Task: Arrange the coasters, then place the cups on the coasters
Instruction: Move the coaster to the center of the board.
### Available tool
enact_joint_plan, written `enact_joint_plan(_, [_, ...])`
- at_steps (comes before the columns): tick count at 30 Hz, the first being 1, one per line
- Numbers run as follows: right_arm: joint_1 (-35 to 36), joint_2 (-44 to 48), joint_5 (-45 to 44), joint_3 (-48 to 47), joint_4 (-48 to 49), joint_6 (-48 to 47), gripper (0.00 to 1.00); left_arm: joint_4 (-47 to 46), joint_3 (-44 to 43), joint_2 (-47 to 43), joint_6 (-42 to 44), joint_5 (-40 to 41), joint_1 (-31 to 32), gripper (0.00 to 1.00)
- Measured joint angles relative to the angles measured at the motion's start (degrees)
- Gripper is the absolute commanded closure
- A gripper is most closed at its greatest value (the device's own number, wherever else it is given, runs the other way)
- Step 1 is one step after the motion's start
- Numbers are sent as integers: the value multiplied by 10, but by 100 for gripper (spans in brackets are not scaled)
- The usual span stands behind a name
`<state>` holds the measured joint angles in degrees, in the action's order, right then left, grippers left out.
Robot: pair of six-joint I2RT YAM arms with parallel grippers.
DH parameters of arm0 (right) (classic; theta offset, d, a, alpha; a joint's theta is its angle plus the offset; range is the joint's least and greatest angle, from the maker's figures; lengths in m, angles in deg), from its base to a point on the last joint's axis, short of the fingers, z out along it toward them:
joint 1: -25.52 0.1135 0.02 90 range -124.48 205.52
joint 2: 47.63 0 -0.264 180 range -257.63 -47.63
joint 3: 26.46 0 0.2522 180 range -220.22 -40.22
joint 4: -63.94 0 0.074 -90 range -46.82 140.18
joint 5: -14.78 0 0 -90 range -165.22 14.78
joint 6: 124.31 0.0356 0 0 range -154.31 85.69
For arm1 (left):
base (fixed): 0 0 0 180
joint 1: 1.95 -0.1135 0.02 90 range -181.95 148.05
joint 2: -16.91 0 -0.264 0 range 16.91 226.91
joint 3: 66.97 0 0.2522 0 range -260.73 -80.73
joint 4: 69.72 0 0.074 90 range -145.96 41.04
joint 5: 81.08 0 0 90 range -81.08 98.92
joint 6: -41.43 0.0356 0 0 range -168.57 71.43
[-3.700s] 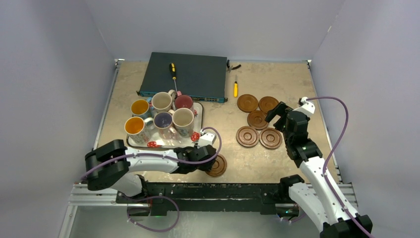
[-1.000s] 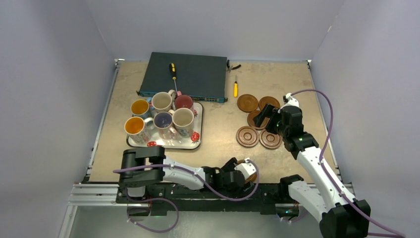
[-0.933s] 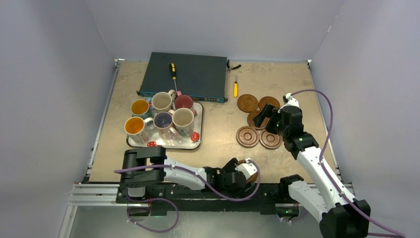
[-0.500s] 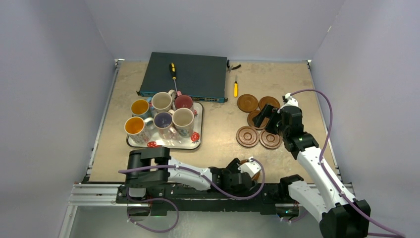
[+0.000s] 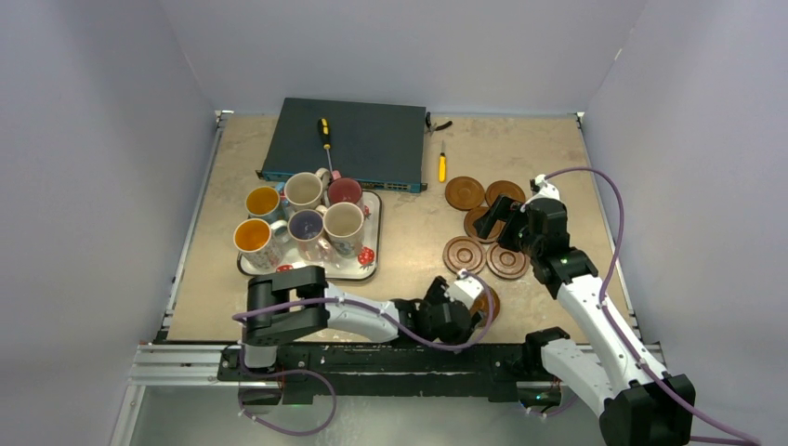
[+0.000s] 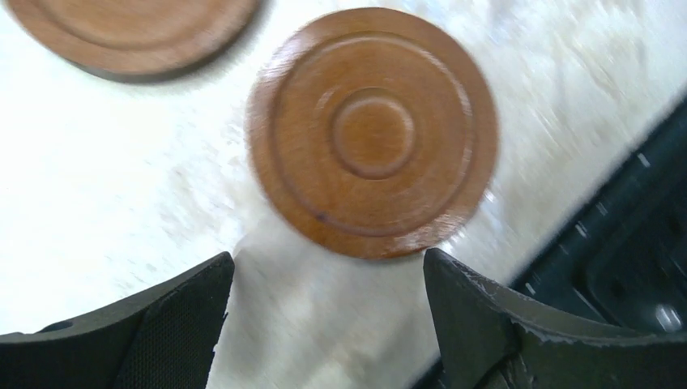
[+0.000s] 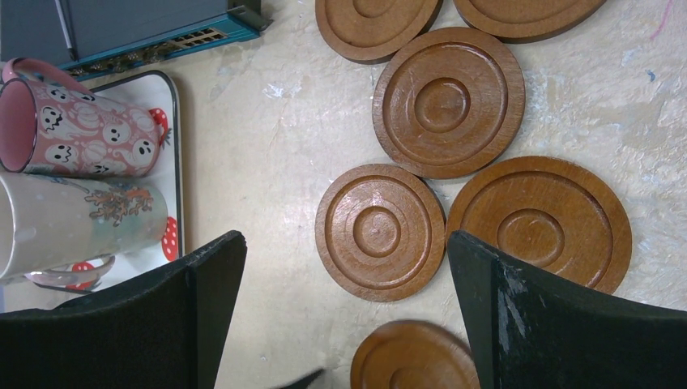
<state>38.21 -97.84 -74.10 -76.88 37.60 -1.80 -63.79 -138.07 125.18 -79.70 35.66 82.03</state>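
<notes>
1 coaster (image 6: 373, 134) lies flat just ahead of open jaws.

I'm looking into a robotics lab test cell: blank grey walls (image 5: 409, 46) box in a worn tabletop (image 5: 418, 242), my left arm (image 5: 353, 316) and right arm (image 5: 585, 307) are bolted to a metal rail (image 5: 177, 358), purple cables (image 5: 620, 214) trail loose, and a network switch (image 5: 362, 144) with a screwdriver (image 5: 324, 133) on it sits at the back

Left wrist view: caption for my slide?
Open jaws frame one grooved coaster flat on the table, a second coaster at upper left.
</notes>
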Motion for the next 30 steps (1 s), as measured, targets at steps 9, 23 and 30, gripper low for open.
enact_joint_plan(9, [0,0,0,0,0,0,2,-24,-3,20,-8,56,-28,18])
enact_joint_plan(23, [0,0,1,0,0,0,2,-42,0,21,18,54,16,13])
enact_joint_plan(30, [0,0,2,0,0,0,2,-26,-28,42,-2,82,20,10])
